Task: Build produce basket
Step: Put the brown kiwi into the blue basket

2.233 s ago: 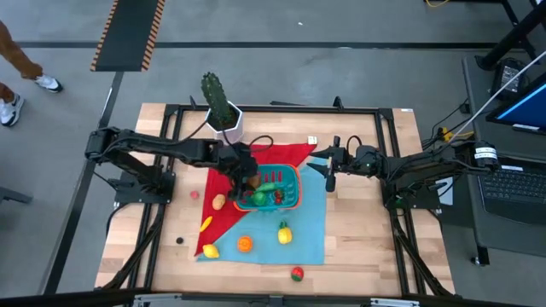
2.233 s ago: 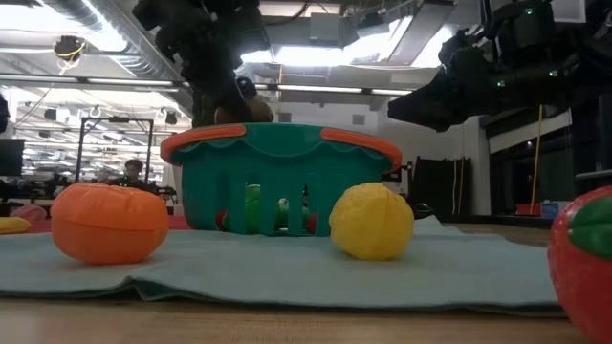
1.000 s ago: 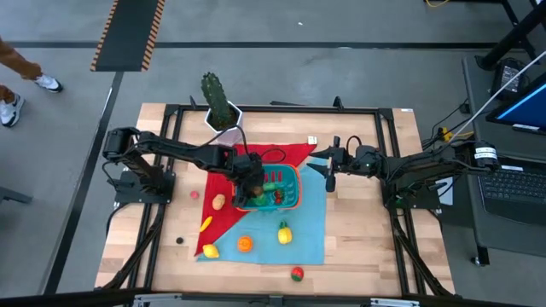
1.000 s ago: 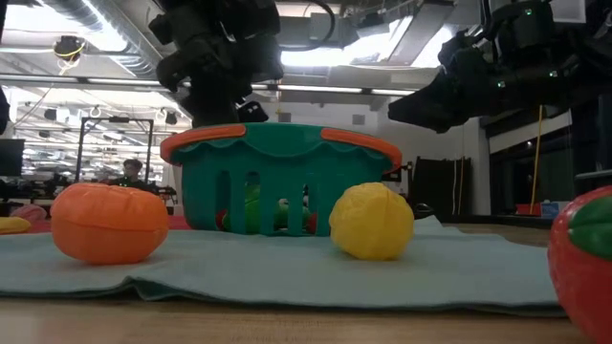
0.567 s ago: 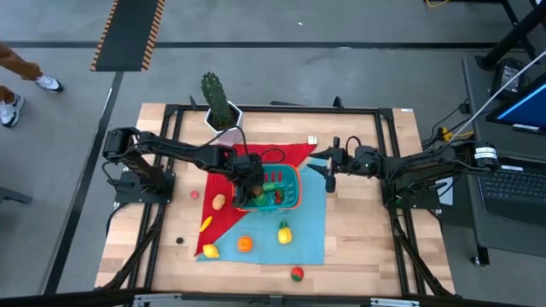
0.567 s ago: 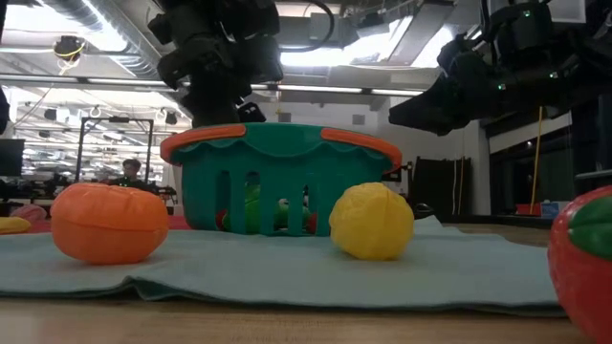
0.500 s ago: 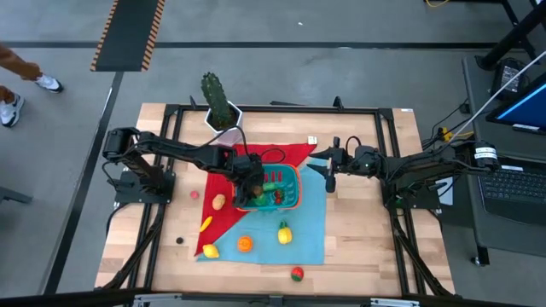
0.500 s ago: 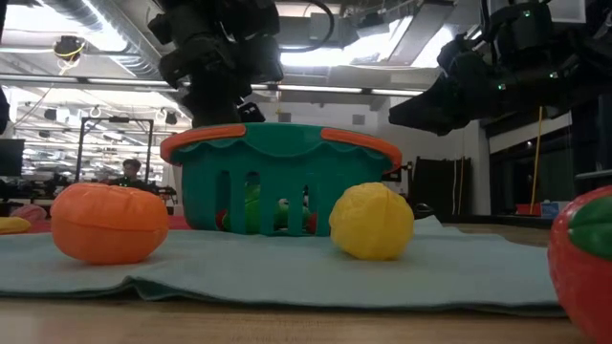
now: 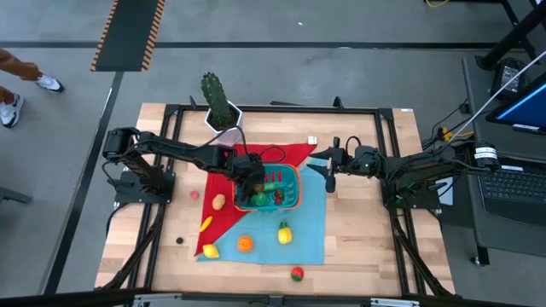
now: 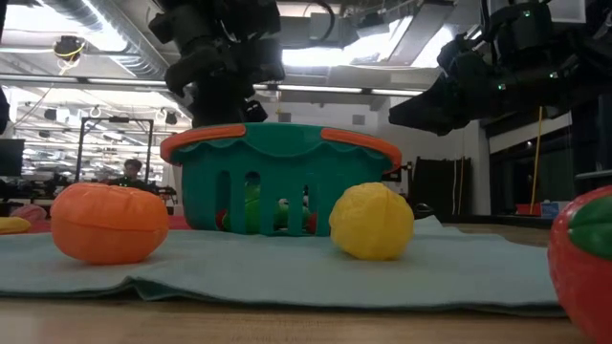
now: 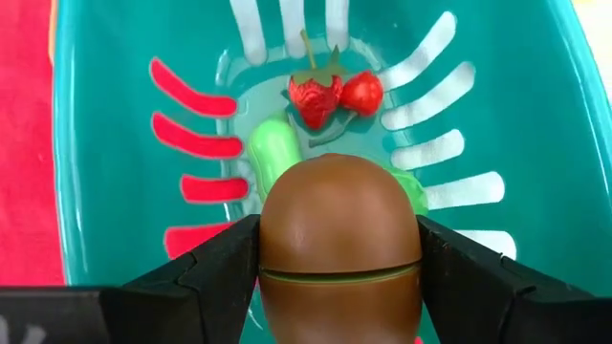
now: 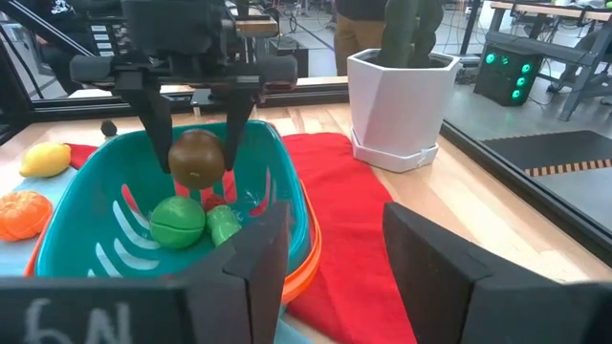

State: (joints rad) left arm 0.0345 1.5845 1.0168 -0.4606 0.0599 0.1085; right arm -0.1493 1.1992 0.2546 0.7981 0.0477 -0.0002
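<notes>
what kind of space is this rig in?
Looks like an indoor robotics lab or workshop. The wooden table sits on a grey concrete floor marked with hazard-striped tape, a laptop stands beside it, and exposed ceiling ducts and strip lights show behind.

Glossy plastic basket (image 11: 535,191) on matt cloth (image 9: 307,230), wooden table (image 9: 358,256).

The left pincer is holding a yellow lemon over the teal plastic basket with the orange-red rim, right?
Not quite. The left pincer holds a round brown toy fruit, not a yellow lemon, over the teal plastic basket with the orange-red rim. The left wrist view shows it.
</notes>
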